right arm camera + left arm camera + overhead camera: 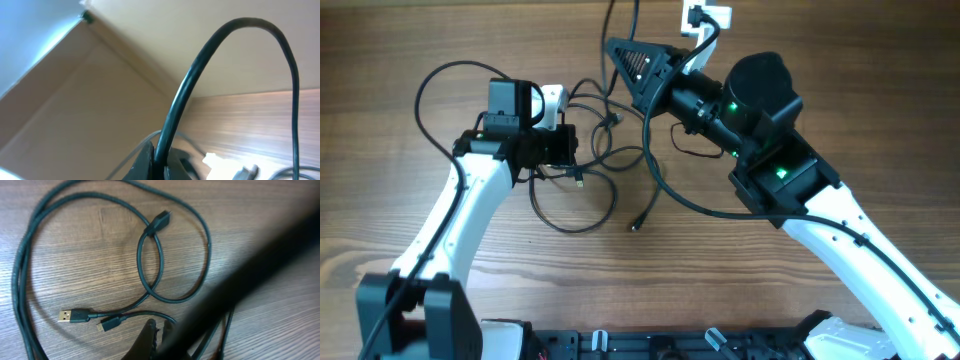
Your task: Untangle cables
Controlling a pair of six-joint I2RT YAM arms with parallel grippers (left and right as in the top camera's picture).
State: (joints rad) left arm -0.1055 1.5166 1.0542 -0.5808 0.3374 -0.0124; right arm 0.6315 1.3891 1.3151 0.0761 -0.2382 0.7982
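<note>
Wood-grain bench [400, 40] under everything, with the cables [590, 160] as a loose black tangle mid-bench. All places below taken from the cables.

Right arm [760, 130]: black at the wrist, two green lights on, white further back. Comes in from lower right and ends just up-right of the cables. Right jaws narrow, pinched on one black cord. In the wrist view that cord leaves the fingertips [144, 162], arches up and drops away to the right.

Left arm [470, 200]: white, reaches in from lower left, black wrist block at the cables' left edge. Left jaws low in the wrist view with fingertips [147, 337] close together. Blurred dark band crosses them, so cannot tell whether anything is gripped.

Cables seen close from the left wrist [161, 262]:
- Big outer loop, with a small loop inside it crossing over itself.
- More strands bunched down the left side.
- All flat on the bench.

White camera bracket [705, 17]: up-right of the cables on the right arm's wrist, black lead at it.

Loose plug end [638, 225]: just below-right of the cables, clear of both arms.

Gold-faced USB plug [65, 316]: at the cables' lower part, with a smaller plug [107, 325] just beside it, not touching. Third connector [161, 220]: at the top of the small inner loop.
</note>
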